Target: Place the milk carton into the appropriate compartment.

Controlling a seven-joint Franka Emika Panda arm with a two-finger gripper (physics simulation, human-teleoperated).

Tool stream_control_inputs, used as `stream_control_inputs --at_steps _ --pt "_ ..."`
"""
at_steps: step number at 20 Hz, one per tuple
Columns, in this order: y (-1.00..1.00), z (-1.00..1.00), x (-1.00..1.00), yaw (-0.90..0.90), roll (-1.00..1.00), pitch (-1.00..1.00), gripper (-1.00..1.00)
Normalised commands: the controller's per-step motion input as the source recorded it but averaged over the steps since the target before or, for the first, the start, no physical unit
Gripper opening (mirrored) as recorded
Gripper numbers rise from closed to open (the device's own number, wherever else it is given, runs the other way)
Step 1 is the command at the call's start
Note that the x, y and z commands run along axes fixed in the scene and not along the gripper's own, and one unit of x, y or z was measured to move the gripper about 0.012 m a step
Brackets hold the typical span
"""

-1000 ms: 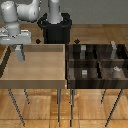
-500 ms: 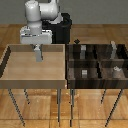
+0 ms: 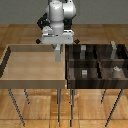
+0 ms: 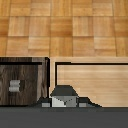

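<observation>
Since the earlier frames the arm has swung across the light tan tray [image 3: 30, 67] from its far corner on the exterior view's left toward the dark bin [image 3: 97, 67], and the gripper [image 3: 58, 51] now hangs over the tray's edge next to the bin.

The milk carton [image 4: 63, 96] is up in the jaws, off every surface. In the wrist view its pale grey body and peaked top show between the dark finger bases, with the tray's floor behind it and the bin's wall just beside. In the exterior view it is a pale grey upright sliver at the fingertips, long axis vertical, just short of the bin's near wall. The jaws are narrow, pinching the carton from both sides. Which way its peak faces cannot be told for certain at this size.

No label, brand or writing can be read on the carton or anywhere else.

The bin's four cells have low striped brown walls. The compartment [image 3: 83, 73] nearest the tray, on the side toward the viewer, holds a small grey cube [image 3: 84, 73]; the wrist view shows that cube too. Other grey blocks stand in the remaining cells, one taller slim block [image 3: 114, 48] at the far side from the tray. Tray and bin stand on thin metal legs above a wooden floor [image 3: 100, 110].
</observation>
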Motion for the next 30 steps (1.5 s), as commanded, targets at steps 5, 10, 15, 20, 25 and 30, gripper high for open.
stream_control_inputs --at_steps 5,10,15,20,25,30 --pt "1.00 0.00 0.00 0.00 0.00 0.00 -1.00" --pt "1.00 0.00 0.00 0.00 0.00 0.00 -1.00" --pt "0.20 0.00 -0.70 0.00 0.00 0.00 -1.00" --pt "0.00 0.00 -1.00 0.00 0.00 0.00 -1.00" --pt "0.00 -0.25 -0.60 0.00 0.00 0.00 -1.00" --pt "0.00 -1.00 0.00 0.00 0.00 0.00 -1.00"
